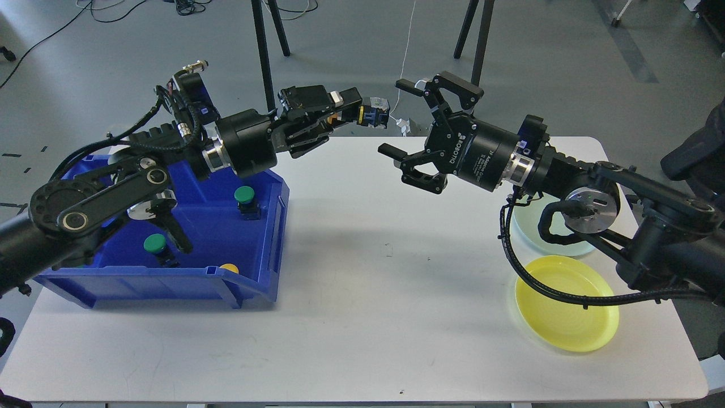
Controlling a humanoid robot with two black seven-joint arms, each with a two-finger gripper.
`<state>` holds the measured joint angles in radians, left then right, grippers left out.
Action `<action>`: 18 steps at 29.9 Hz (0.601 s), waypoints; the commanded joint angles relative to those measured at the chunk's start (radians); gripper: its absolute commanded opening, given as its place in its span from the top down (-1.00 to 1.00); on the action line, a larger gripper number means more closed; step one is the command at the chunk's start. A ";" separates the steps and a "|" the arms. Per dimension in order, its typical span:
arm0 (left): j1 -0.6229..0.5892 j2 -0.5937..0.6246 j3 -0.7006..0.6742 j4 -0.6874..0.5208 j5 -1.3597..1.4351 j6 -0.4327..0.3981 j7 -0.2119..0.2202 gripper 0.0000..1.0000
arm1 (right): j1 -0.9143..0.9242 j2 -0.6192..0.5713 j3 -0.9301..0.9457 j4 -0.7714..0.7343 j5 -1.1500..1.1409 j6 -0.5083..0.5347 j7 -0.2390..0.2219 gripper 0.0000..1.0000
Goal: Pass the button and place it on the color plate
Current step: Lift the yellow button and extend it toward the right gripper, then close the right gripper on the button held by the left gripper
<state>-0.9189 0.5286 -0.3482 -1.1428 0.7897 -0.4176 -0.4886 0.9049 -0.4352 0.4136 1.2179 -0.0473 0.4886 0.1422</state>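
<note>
A lab (floor cables (190, 7), tripod legs (271, 34)).

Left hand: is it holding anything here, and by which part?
Yes. The left hand holds a button out over the table, pinched at the near end of its dark body. The right hand is open and empty, facing it.

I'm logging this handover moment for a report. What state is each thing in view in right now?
left gripper: shut on a button, held above the table
button: gripped, in the air
right gripper: open, empty, facing the button
blue bin: upright on the table, holding two green buttons and a yellow one
yellow plate: empty, flat on the table
pale green plate: flat, partly hidden by the right arm
</note>
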 commanded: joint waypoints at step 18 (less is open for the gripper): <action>0.005 0.004 0.000 -0.002 0.000 -0.006 0.000 0.89 | 0.034 0.053 -0.053 -0.034 0.001 0.000 -0.001 0.35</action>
<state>-0.9141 0.5322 -0.3482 -1.1442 0.7905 -0.4226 -0.4886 0.9395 -0.3799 0.3600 1.1842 -0.0466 0.4886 0.1417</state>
